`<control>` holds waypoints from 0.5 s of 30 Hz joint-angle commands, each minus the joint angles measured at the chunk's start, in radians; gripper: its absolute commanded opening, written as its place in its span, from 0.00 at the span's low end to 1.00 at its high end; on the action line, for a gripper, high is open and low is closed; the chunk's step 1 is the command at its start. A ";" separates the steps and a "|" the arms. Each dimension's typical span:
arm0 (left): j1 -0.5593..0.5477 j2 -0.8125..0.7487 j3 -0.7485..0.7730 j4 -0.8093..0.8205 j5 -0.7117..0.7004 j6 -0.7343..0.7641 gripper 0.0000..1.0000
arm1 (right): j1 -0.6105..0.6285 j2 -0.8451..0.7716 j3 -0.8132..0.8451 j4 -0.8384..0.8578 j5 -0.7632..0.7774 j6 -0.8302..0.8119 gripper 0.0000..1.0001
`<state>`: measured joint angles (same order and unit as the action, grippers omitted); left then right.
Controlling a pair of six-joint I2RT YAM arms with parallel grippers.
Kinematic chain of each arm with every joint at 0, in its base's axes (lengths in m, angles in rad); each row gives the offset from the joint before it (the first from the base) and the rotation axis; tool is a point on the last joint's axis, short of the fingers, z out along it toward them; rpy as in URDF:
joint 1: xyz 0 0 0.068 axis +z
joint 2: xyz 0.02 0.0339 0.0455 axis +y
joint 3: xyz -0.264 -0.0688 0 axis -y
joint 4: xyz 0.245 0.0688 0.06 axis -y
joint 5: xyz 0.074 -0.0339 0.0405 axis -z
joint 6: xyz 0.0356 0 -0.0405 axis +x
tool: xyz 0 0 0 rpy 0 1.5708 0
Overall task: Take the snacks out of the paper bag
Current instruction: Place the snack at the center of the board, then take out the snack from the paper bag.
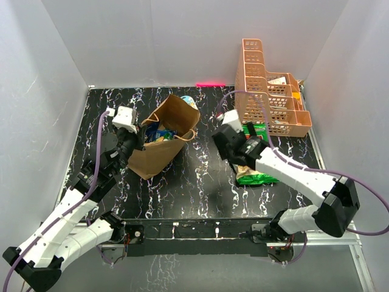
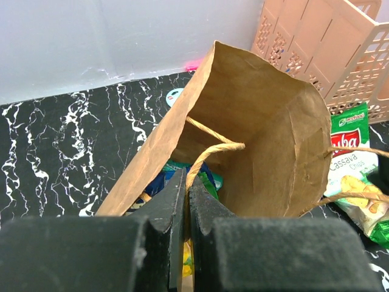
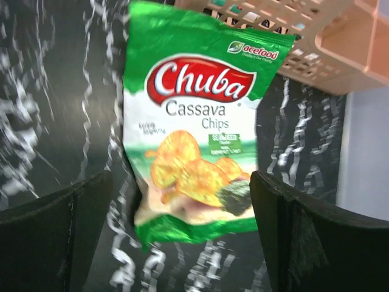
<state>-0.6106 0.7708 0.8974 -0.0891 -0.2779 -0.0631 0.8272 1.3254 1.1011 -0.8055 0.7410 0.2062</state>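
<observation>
The left gripper (image 2: pixel 187 190) is clenched on the paper bag (image 2: pixel 261 134) handle; the right gripper (image 3: pixel 182 210), jaws released above 1 green packet (image 3: pixel 194 121) lying on the table (image 1: pixel 200 182), has the bag's other snacks (image 1: pixel 159 131) to its left.

Brown paper bag (image 1: pixel 157 153); green-and-white Chuba packet (image 3: pixel 194 121) with red logo; pale orange lattice basket (image 1: pixel 267 91); black table (image 1: pixel 200 182) veined white.

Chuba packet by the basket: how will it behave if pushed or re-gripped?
Glossy film on the Chuba packet suggests it is slippery and probably light for its size. It seems to lie flat on the table, so a push should slide it, not roll it. Its printed chips hint at fragile contents.
</observation>
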 commanded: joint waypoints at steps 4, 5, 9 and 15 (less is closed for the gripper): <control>0.007 -0.023 -0.023 0.044 -0.015 -0.011 0.00 | -0.242 -0.093 -0.120 0.275 -0.309 0.396 0.99; 0.007 -0.022 -0.020 0.045 -0.016 -0.023 0.00 | -0.274 -0.099 -0.151 0.316 -0.349 0.410 0.99; 0.006 0.004 0.077 -0.041 0.004 -0.096 0.00 | -0.348 -0.088 -0.213 0.382 -0.420 0.421 0.98; 0.008 0.018 0.139 -0.123 0.102 -0.254 0.00 | -0.410 -0.107 -0.330 0.376 -0.510 0.496 0.98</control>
<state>-0.6052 0.7883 0.9684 -0.1543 -0.2573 -0.1867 0.4500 1.2491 0.8268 -0.4950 0.3294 0.6155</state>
